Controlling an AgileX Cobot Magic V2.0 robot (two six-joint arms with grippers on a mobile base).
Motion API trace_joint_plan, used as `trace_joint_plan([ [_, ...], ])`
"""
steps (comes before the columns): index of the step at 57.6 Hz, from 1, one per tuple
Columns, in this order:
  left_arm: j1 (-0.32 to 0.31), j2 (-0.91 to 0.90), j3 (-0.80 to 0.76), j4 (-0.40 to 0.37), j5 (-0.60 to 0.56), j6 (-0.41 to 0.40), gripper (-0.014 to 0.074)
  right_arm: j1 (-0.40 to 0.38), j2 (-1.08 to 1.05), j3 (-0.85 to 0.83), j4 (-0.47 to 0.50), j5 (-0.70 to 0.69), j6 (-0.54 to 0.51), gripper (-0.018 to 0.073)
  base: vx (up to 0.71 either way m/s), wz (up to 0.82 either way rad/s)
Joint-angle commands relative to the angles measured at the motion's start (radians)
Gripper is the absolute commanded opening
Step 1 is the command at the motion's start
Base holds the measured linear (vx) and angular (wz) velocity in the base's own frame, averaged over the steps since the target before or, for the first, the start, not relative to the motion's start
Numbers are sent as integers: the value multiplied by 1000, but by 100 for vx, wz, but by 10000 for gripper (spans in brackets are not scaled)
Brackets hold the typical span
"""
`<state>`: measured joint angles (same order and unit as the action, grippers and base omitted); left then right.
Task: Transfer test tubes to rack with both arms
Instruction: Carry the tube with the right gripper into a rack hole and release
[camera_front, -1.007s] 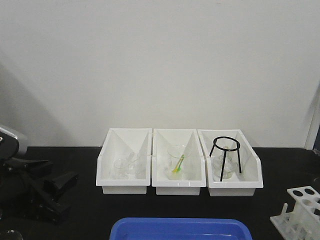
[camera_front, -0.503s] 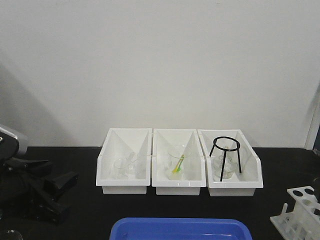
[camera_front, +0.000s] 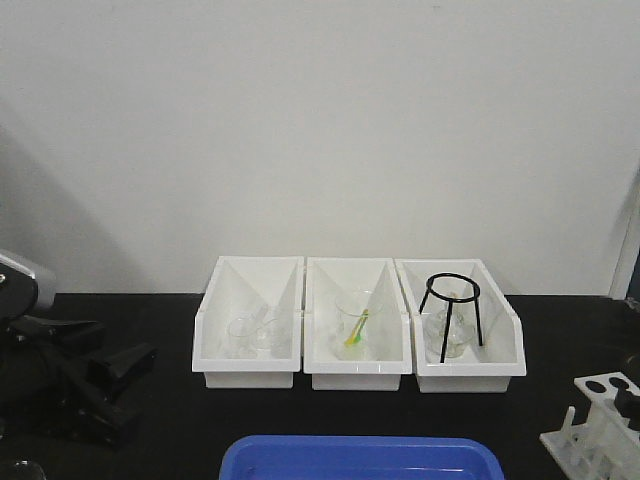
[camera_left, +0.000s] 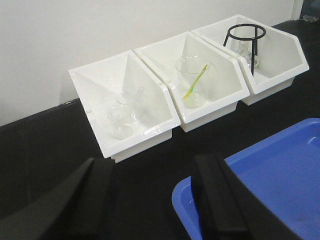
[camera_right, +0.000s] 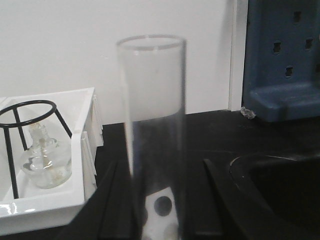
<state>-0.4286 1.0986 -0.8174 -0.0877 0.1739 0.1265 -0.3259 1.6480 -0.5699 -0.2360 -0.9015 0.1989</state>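
A clear glass test tube (camera_right: 152, 115) stands upright close to the camera, between the fingers of my right gripper (camera_right: 161, 200). The jaws are spread wider than the tube, and dark table shows between it and the right finger (camera_right: 225, 200). The white rack (camera_right: 162, 207) with a round hole lies just behind the tube's foot, which is hidden. The rack (camera_front: 600, 420) sits at the bottom right of the front view. My left gripper (camera_front: 122, 395) (camera_left: 152, 200) is open and empty over the black table, left of the bins.
Three white bins (camera_front: 250, 372) stand in a row at the back with glassware; the right one holds a black tripod (camera_front: 452, 310). A blue tray (camera_front: 360, 458) lies at the front. A blue box (camera_right: 282, 60) stands behind the right arm, and a dark round rim (camera_right: 270, 172) sits in front of the box.
A dark shape has appeared at the top right of the rack in the front view. The left gripper has barely shifted.
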Motion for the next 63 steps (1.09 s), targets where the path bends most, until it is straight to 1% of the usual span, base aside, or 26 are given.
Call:
trace_joint_plan([
  [1,0,-21,-28,-2,-82,-8,445,-3,-17,-31,-1,-87,0,-4,0,0],
  [10,0,-21,-28,-2,-82,-8,445,-3,22,-31,-1,-92,50,-4,0,0],
  [20,0,-21,-28,-2,-82,-8,445,-3,66,-31,-7,-113,49,-4,0,0],
  [29,0,-21,-28,-3,-82,-8,445,-3,99,-31,-39,-136,47,-4,0,0],
  [53,0,-21,-28,-3,-82,-8,445,-3,144,-31,-44,-141,39,-4,0,0],
  [63,0,-21,-28,-9,-82,-8,445,-3,144,-31,-47,-149,39,10,0,0],
])
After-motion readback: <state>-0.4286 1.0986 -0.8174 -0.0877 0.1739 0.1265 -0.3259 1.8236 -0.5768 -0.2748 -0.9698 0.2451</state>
